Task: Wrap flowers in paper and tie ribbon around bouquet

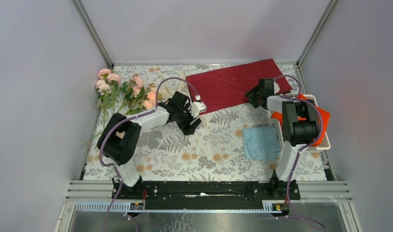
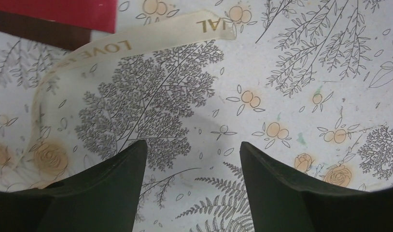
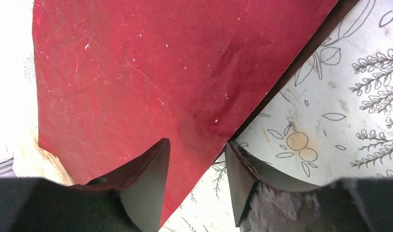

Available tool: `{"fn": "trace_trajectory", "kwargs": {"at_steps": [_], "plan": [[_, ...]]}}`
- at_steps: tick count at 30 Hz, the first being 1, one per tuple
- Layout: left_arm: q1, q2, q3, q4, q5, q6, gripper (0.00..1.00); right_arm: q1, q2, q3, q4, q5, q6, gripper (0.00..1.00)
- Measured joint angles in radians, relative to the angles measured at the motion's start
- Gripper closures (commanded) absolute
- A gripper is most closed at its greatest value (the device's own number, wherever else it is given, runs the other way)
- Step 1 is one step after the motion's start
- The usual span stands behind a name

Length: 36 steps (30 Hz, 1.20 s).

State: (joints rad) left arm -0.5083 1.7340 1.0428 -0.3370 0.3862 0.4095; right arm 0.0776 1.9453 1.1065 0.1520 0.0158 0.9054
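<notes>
The flowers [image 1: 122,91], pink blooms on green stems, lie at the back left of the table. The dark crimson paper [image 1: 231,84] lies flat at the back centre. In the left wrist view the cream ribbon [image 2: 112,48] curls over the tablecloth just ahead of my left gripper [image 2: 192,145], beside a corner of the paper [image 2: 64,12]. That left gripper [image 1: 190,123] is open with only tablecloth between its fingers. My right gripper [image 3: 197,142] is open and straddles the near edge of the paper [image 3: 161,72]. From above, the right gripper [image 1: 255,99] sits at the sheet's near right side.
A folded light blue cloth [image 1: 261,141] lies right of centre. A white basket [image 1: 325,145] holding an orange-red cloth [image 1: 320,118] stands at the right edge, behind the right arm. Grey walls enclose the back and both sides.
</notes>
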Motion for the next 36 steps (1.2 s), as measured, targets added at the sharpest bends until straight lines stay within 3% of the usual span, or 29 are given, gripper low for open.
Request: {"fn": "trace_trajectory", "kwargs": {"at_steps": [13,36], "plan": [[0.013,0.166,0.128,0.071,-0.133,0.021,0.32,-0.002,0.048,0.050,0.019,-0.009,-0.018,0.55],[0.378,0.374,0.413,0.127,-0.328,0.018,0.34,-0.002,0.146,0.181,0.051,-0.013,-0.002,0.53]]}}
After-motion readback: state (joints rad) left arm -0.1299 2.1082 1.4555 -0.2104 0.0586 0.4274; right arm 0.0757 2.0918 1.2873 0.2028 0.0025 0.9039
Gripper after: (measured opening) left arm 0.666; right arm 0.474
